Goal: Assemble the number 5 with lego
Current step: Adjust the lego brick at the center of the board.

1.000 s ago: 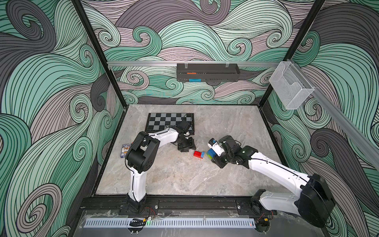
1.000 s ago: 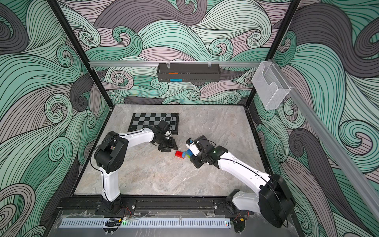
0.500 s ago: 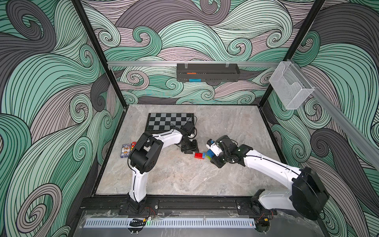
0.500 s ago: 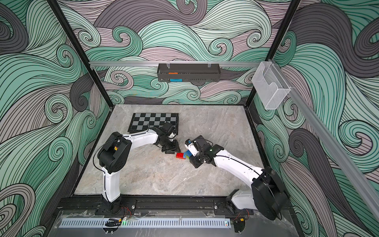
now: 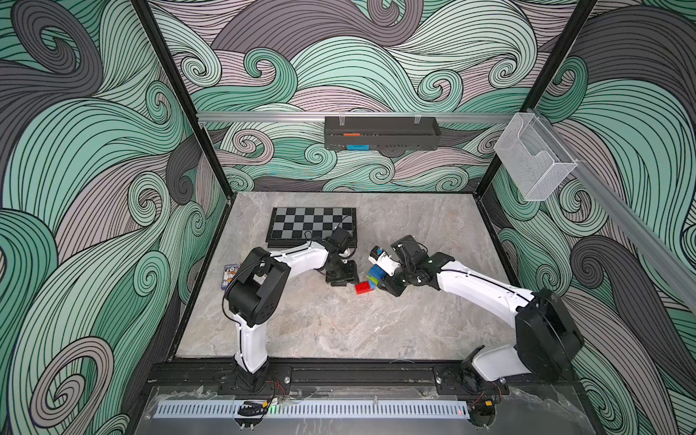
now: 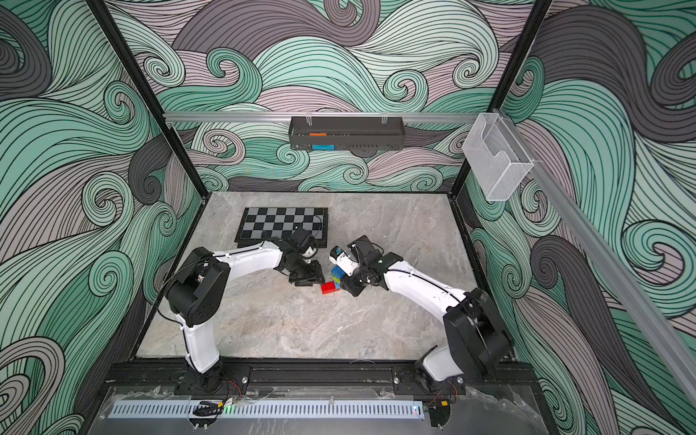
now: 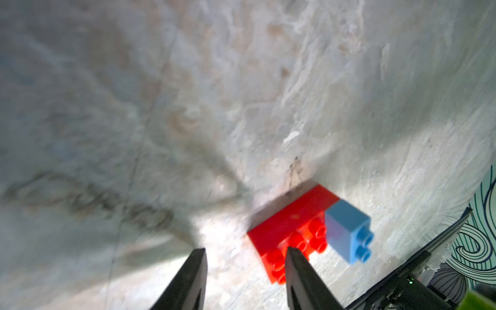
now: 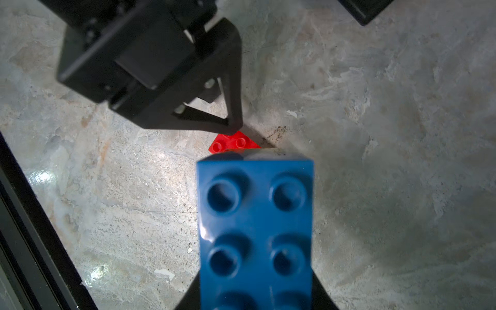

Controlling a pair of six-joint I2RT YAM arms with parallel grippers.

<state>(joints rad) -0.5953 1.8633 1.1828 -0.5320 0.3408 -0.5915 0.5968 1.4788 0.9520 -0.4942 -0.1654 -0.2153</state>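
Clamping dark-blue brick (image 8: 255,228), lime-green brick (image 5: 373,280) attached, in right fingers (image 8: 320,298); poising half-parted, empty left fingers (image 7: 300,279) at red brick (image 7: 284,228) lying on surface (image 7: 161,107), light-blue brick (image 7: 346,233) touching it; judging roughly halfway, joining both parts remaining

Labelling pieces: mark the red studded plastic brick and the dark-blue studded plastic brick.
red studded plastic brick (image 7: 292,214): left wrist view, smooth side face.
dark-blue studded plastic brick (image 8: 255,228): right wrist view, studded face.

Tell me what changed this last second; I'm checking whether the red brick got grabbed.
The left gripper slid closer to the red brick, open, not gripping it. The right gripper, shut on the brick stack, edged toward it. The red brick and checkered board stayed put.
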